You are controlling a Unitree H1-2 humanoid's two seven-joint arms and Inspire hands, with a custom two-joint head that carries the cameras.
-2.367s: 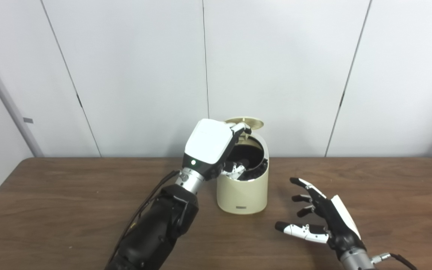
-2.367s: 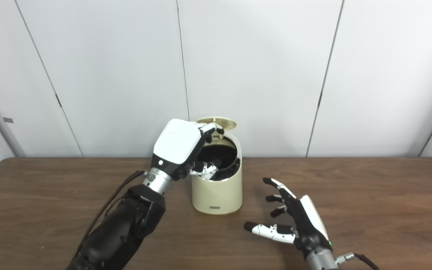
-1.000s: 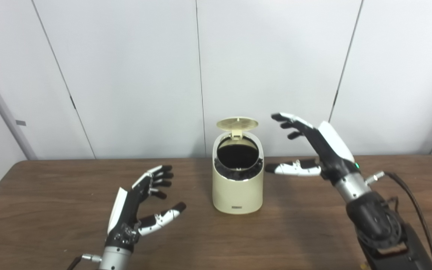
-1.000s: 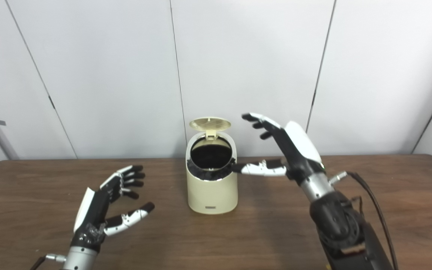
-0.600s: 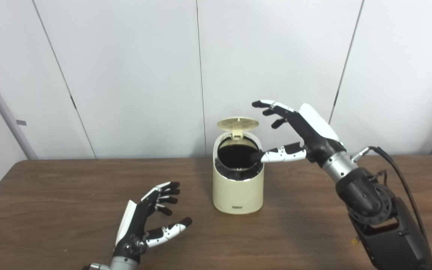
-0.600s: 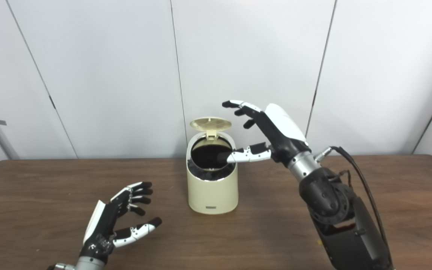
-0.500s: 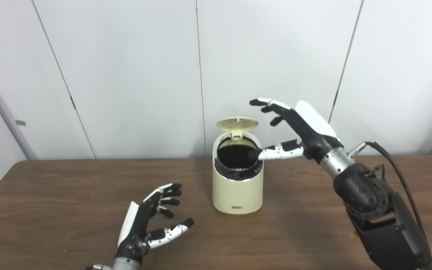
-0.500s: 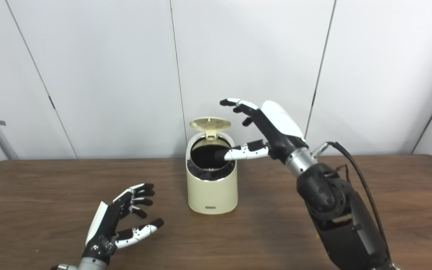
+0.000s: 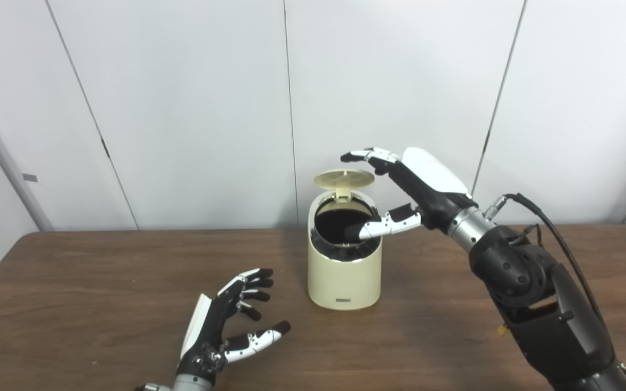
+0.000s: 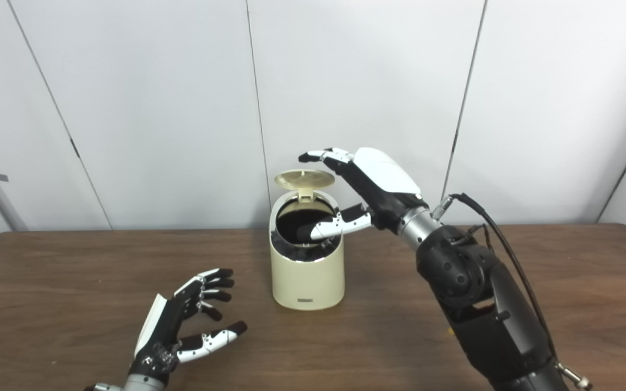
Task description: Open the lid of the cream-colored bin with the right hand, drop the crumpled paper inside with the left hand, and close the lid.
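Note:
The cream-colored bin (image 9: 344, 276) stands in the middle of the brown table (image 9: 74, 282) near the wall. Its round lid (image 9: 344, 177) is hinged up at the back and the dark opening (image 9: 340, 225) shows. No crumpled paper is visible; the inside is too dark to tell. My right hand (image 9: 408, 182) is open, raised over the bin, fingers reaching above the lid and thumb over the opening. My left hand (image 9: 226, 326) is open and empty, low over the table to the bin's front left.
A white panelled wall (image 9: 182, 108) rises directly behind the table's far edge. A black cable (image 9: 557, 239) loops off my right forearm.
My right hand has moved left and up from beside the bin to over the raised lid. My left hand, earlier at the bin's opening, has pulled back and down to the table's front left.

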